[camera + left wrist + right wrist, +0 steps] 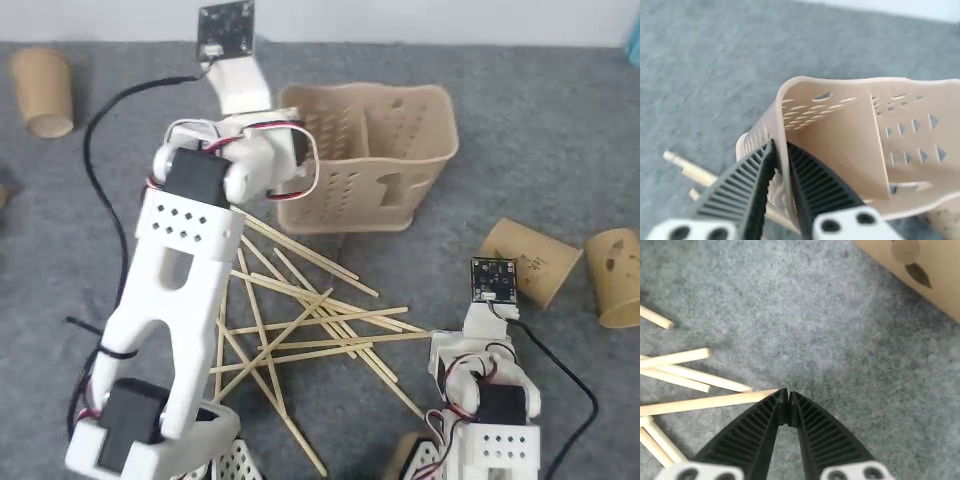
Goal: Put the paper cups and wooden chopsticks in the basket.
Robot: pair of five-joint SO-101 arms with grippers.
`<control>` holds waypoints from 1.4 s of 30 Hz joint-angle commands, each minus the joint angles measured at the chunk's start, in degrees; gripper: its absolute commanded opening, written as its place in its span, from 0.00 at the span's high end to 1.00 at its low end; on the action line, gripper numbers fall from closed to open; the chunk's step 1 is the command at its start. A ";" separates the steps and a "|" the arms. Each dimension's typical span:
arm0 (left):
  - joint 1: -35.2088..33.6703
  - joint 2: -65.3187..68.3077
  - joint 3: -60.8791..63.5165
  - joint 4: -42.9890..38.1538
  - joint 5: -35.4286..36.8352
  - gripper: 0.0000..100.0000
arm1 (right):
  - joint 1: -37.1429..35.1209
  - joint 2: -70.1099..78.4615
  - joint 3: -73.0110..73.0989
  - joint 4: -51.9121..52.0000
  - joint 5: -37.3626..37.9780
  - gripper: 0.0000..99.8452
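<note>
The beige perforated basket (385, 140) stands at the back of the grey mat. My left gripper (781, 147) is at its left end, one finger outside and one inside, shut on the basket's wall (782, 107). Several wooden chopsticks (300, 320) lie crossed in a loose pile in front of the basket. My right gripper (788, 393) is shut just above the mat with nothing in it, its tips beside the end of one chopstick (705, 402). A paper cup (530, 262) lies on its side to the right, with a second cup (615, 275) beyond it. A third cup (45, 90) is at the far left.
The left arm (190, 260) stretches over the left part of the chopstick pile. The right arm (490, 400) sits at the front right, close to the nearer cup (920, 270). A black cable (95, 170) loops along the left side.
</note>
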 commanded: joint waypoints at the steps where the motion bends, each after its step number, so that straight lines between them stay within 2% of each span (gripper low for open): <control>1: 0.26 -0.18 -2.15 -8.53 0.88 0.99 | 0.57 -0.40 0.35 0.57 -0.53 0.99; 9: 0.35 -0.26 9.27 -17.49 0.53 0.99 | 0.57 -0.40 0.35 0.57 -0.53 0.99; 13: -0.35 -0.26 13.05 -19.52 -0.53 0.98 | 0.57 -0.40 0.35 0.57 -0.53 0.99; 17: -0.79 -0.79 13.76 -17.49 -6.77 0.88 | 0.57 -0.40 0.35 0.57 -0.53 0.99; 21: -1.93 -2.46 12.18 -13.27 -7.03 0.78 | 0.57 -0.40 0.35 0.57 -0.53 0.99; 27: -5.63 -11.96 11.91 -8.79 -7.21 0.76 | 0.57 -0.40 0.35 0.57 -0.53 0.99; 29: -7.38 -16.09 11.91 -6.95 -7.47 0.76 | 0.57 -0.40 0.35 0.57 -0.53 0.99; 32: -10.64 -22.07 11.91 -4.31 -11.78 0.76 | 0.57 -0.40 0.35 0.57 -0.53 0.99; 35: -16.26 -26.37 11.91 -3.08 -14.42 0.76 | 0.57 -0.40 0.35 0.57 -0.53 0.99; 42: -32.62 -23.21 11.47 -9.14 -16.79 0.76 | 0.57 -0.40 0.35 0.57 -0.53 0.99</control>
